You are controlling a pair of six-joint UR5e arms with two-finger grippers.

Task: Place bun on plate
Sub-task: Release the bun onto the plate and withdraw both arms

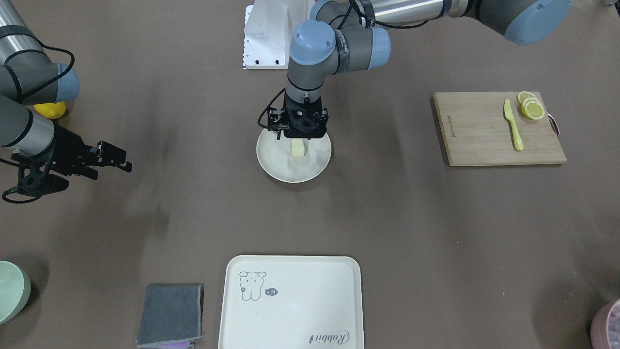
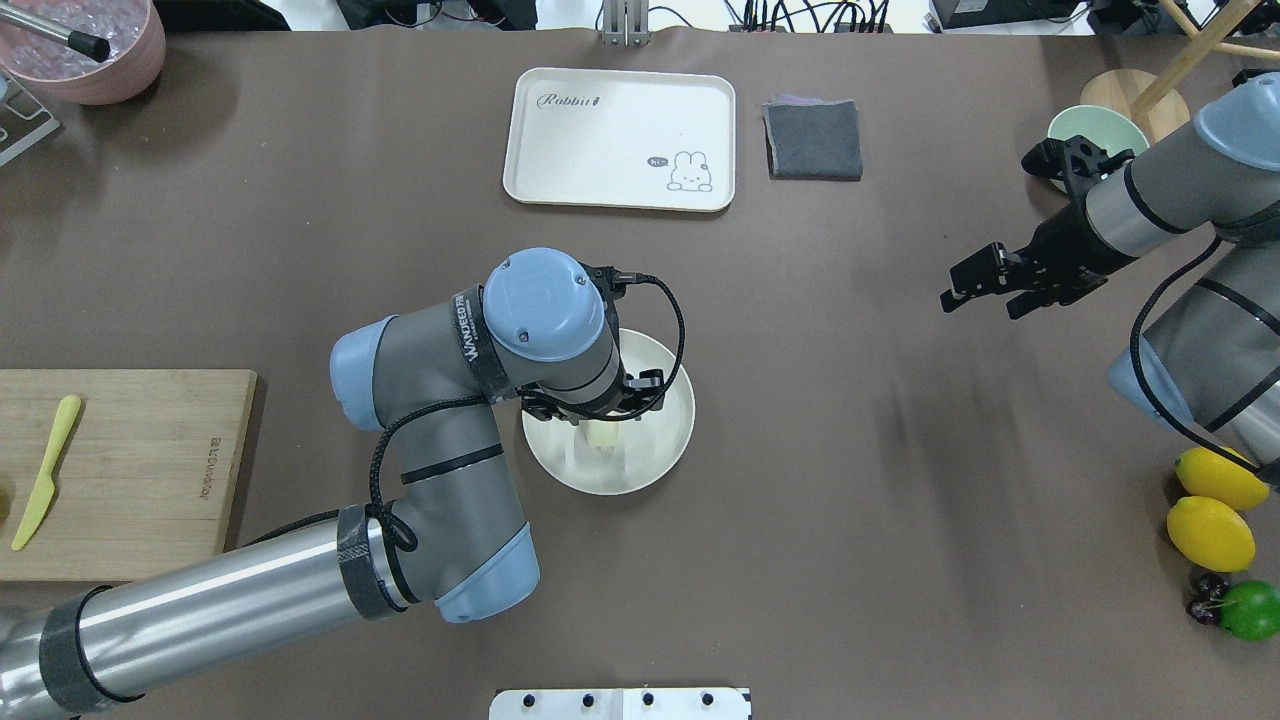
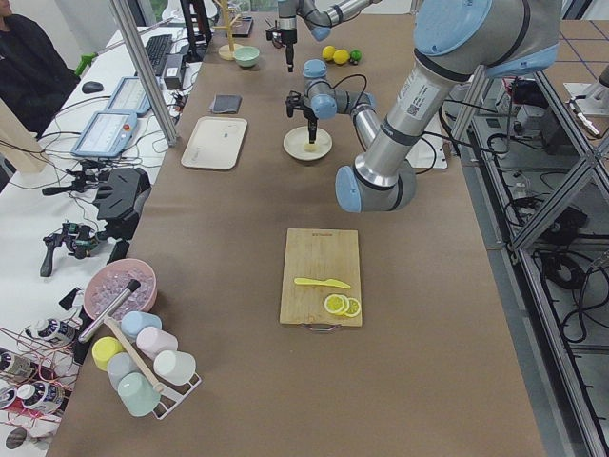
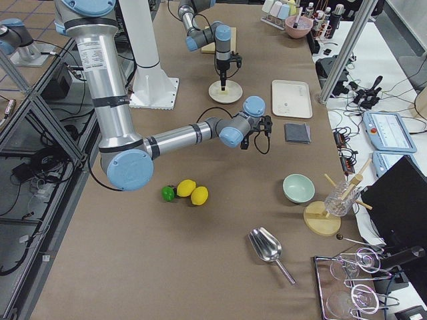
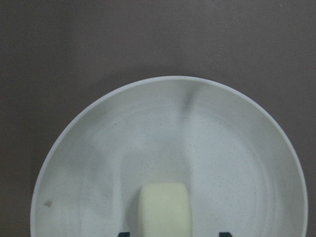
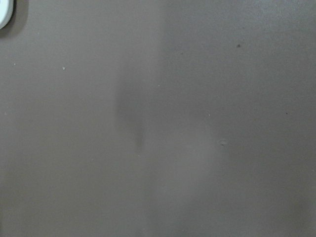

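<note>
The pale cream bun (image 1: pixel 298 148) lies on the round off-white plate (image 1: pixel 276 165) in the middle of the table. My left gripper (image 1: pixel 299 138) points straight down just above the bun. In the left wrist view the bun (image 5: pixel 165 208) rests on the plate (image 5: pixel 98 148), with a dark fingertip (image 5: pixel 123 234) a gap away on each side, so the gripper is open and not gripping it. From overhead the left wrist hides part of the plate (image 2: pixel 660 440) and most of the bun (image 2: pixel 601 435). My right gripper (image 2: pixel 985 285) hovers open and empty far to the right.
A cream rabbit-print tray (image 2: pixel 620 138) and a grey cloth (image 2: pixel 813 139) lie beyond the plate. A wooden board (image 1: pixel 494 128) holds a yellow knife (image 1: pixel 512 124) and lemon slices (image 1: pixel 531 107). Whole lemons (image 2: pixel 1210 510), a lime (image 2: pixel 1250 610) and a green bowl (image 2: pixel 1085 128) sit by the right arm.
</note>
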